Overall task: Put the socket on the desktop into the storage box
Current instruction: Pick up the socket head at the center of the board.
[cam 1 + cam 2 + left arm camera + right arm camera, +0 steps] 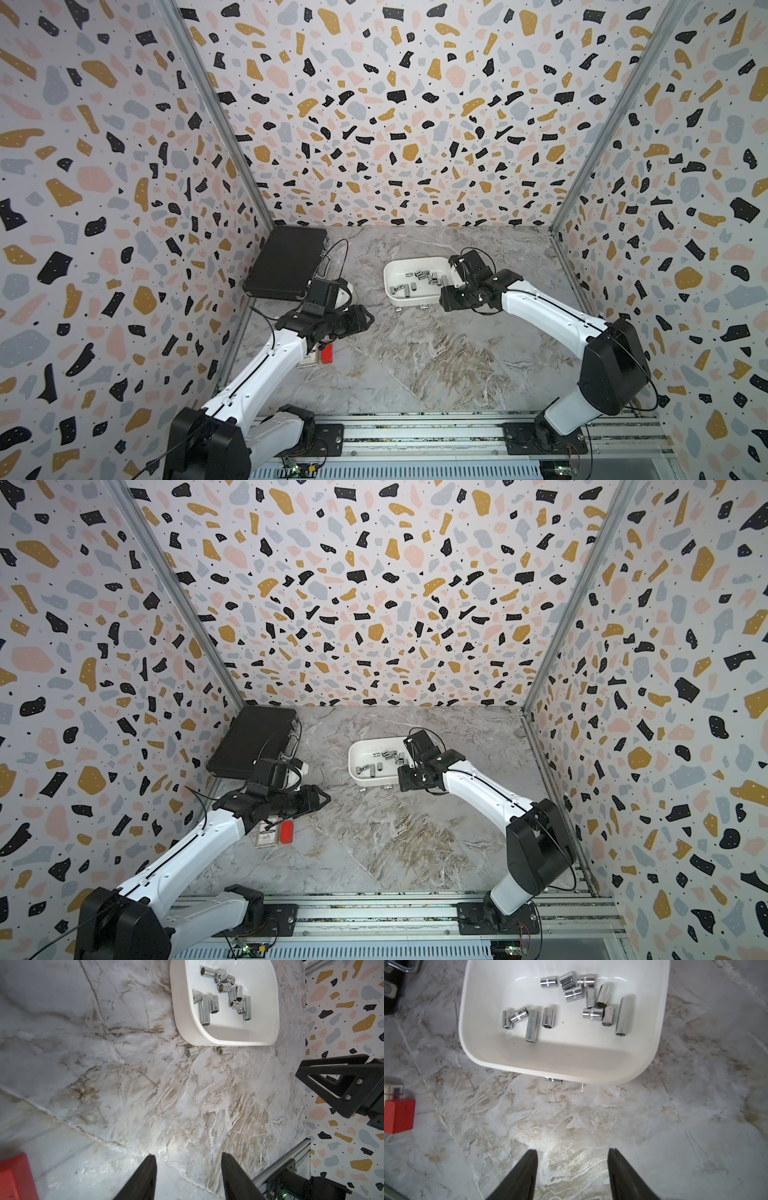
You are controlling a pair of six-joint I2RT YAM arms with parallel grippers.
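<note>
Left wrist camera showed two chrome sockets not yet put away: the corner socket (pixel 191 1051) and the middle socket (pixel 224 1050) lay on the desktop (pixel 124 1084) just beside the near wall of the box (pixel 182 1012), apart from each other. Whether either touched the wall could not be told. Both lay on their sides, long axes running roughly along that wall. Some dozen stowed sockets (pixel 591 1014) lay scattered inside the box.

The left gripper (pixel 188 1159) hung over bare desktop well short of the box, fingers parted with nothing between them, both loose sockets far ahead of its tips. The right gripper (pixel 572 1152) was likewise spread and empty, facing the same wall. From its wrist camera only a sliver of the middle socket peeked from under the box's rim, ahead of the fingers.

In both top views the right arm's wrist sat by the box's near right corner, and that arm looked the nearer of the two to the middle socket. The pick would likely turn on closing across the socket's short width, with one finger slipping between socket and wall, a tight fit. A red block (pixel 398 1115) lay well away from the box, on the left arm's side.
</note>
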